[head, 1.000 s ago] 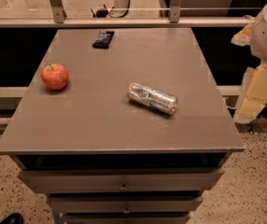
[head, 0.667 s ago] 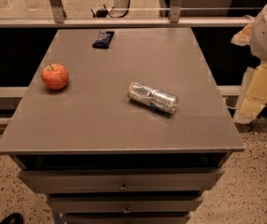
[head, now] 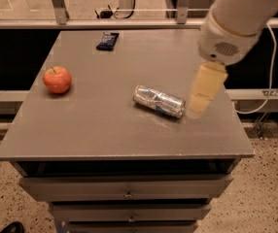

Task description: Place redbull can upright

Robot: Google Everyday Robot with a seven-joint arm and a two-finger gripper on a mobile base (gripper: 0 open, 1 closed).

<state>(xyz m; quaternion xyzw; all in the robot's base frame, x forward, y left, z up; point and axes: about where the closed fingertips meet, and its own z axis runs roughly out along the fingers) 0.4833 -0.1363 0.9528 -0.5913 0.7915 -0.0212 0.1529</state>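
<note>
Swung inward, the tool (head: 198, 107) hangs just beside the lying redbull can (head: 159, 101); its state unclear.

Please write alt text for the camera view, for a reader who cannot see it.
A redbull can lies on its side on a grey table, the robot's gripper close beside its right end. A red apple sits to the left, a dark blue packet near the far edge.
</note>
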